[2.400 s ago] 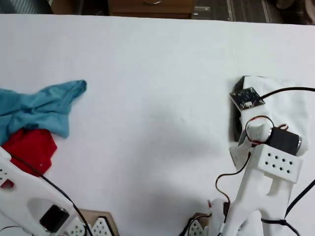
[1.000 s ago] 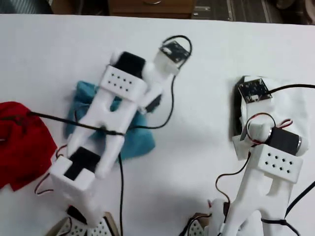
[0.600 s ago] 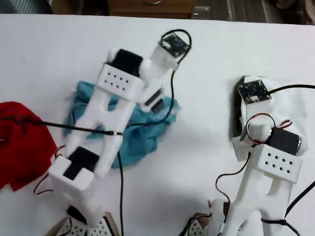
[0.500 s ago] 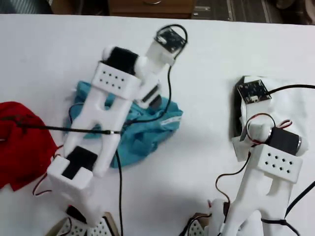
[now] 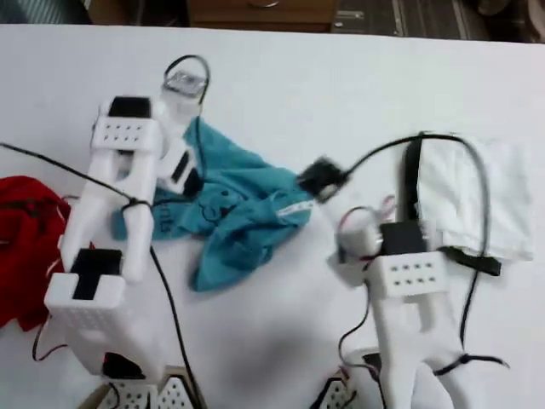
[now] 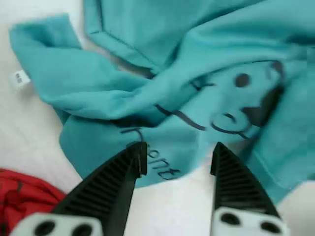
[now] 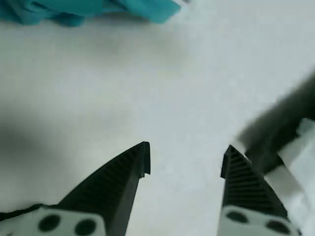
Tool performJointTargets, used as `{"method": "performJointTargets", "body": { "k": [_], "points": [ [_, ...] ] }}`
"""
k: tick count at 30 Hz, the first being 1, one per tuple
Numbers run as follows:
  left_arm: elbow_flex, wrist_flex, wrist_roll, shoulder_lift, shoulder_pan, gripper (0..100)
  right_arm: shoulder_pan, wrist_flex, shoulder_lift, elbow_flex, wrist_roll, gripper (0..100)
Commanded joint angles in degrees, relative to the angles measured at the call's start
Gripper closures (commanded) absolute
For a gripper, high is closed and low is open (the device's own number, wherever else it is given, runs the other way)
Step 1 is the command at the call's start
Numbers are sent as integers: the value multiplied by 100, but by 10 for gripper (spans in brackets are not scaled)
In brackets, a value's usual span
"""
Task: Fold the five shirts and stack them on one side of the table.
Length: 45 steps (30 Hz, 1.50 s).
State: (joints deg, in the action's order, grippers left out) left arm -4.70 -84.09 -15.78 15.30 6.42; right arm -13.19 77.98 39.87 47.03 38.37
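A crumpled teal shirt (image 5: 243, 209) lies in the middle of the table. My left gripper (image 5: 182, 170) hovers open over its left part; in the left wrist view the teal shirt (image 6: 172, 73) with dark print fills the space beyond the open left gripper (image 6: 179, 152). A red shirt (image 5: 25, 230) is bunched at the left edge and shows as a red shirt (image 6: 19, 206) corner beside the left fingers. My right gripper (image 7: 187, 150) is open over bare table, between the teal shirt (image 7: 88, 10) and a folded white stack (image 5: 468, 196).
The folded stack (image 7: 295, 142) has a dark garment under the white one, and it lies at the right side of the table (image 5: 341, 94). Cables trail from both arms. Wooden furniture stands beyond the far edge.
The left arm dragged the teal shirt to the table's middle, let go and swung back left. The right arm left the white stack and moved left toward the teal shirt.
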Motion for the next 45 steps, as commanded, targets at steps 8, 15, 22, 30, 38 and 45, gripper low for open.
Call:
{"method": "performJointTargets", "body": {
  "k": [8, 15, 22, 30, 38, 45],
  "points": [
    [1130, 747, 18, -360, 695, 766, -2343, -892, 110, -167, -818, 758],
    [1323, 1556, 53, -352, 2215, 766, -2923, -1543, 101, -167, -853, 758],
    [1490, 1468, 26, -360, 2295, 766, -3002, -2246, 101, -176, -501, 758],
    [1481, 985, 44, -387, 2971, 766, -3556, -3389, -1130, -211, -202, 758],
    [1490, 958, 35, -360, 3103, 766, -3705, -3530, -3055, -1116, -62, 758],
    [1490, 958, 35, -352, 3103, 766, -3196, -3336, -4365, -1574, 1266, 841]
  ]
}}
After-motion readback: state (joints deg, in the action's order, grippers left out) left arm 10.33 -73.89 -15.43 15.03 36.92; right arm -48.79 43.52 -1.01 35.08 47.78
